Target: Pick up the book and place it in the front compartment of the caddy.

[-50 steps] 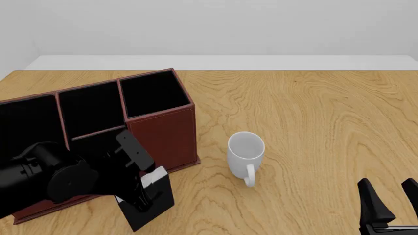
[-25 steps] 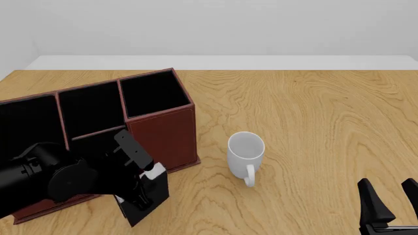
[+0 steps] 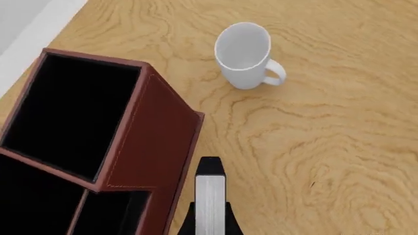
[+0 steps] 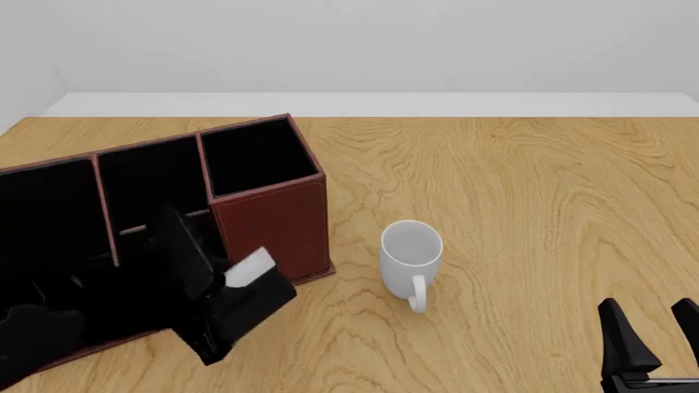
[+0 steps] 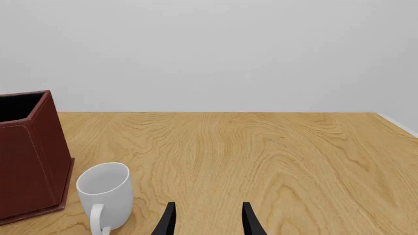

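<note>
Left pincer [image 4: 224, 303] pinches the book [image 4: 242, 307]; in the left wrist view the white page edge [image 3: 210, 203] runs straight out between the fingers, so the book's long axis lies along your reach.

Front view: book tilted, held off the desk [image 4: 525, 205], white strip up, at about 5 o'clock of the caddy [image 4: 268, 217], just outside its front corner. The low front compartment [image 4: 164, 237] sits at roughly 10 o'clock from the book, partly hidden by your left arm.

Judgement: you need to carry the book up and toward 10 o'clock, over the stepped wall, then lower.

The mug [image 4: 412, 255] stands at 3 o'clock of the book, apart.

Right pincer [image 5: 205, 220] is spread, holding nothing, far off at 4 o'clock. Left arm is the one placed.
</note>
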You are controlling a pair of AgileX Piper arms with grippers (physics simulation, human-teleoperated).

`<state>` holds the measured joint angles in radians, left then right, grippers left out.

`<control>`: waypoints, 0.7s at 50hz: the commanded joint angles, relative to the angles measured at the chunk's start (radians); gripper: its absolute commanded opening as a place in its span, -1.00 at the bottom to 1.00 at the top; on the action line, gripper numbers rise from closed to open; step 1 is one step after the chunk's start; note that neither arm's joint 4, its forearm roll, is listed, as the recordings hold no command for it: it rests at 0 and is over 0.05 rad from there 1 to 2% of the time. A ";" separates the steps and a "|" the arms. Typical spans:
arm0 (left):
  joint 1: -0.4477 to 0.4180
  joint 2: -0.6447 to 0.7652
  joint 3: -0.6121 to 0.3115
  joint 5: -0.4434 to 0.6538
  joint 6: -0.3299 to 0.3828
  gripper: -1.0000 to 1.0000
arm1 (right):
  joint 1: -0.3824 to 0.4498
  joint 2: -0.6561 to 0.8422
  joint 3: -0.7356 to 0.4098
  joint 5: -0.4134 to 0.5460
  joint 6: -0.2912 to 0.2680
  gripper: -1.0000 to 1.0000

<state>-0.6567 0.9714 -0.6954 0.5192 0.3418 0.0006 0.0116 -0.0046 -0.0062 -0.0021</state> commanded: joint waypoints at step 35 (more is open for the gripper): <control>-0.120 -0.512 -0.028 0.070 0.361 -1.00 | 0.000 0.000 0.000 0.000 0.000 1.00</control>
<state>-0.8171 0.5470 -0.7470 0.6080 0.5647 0.0007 0.0116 -0.0046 -0.0063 -0.0021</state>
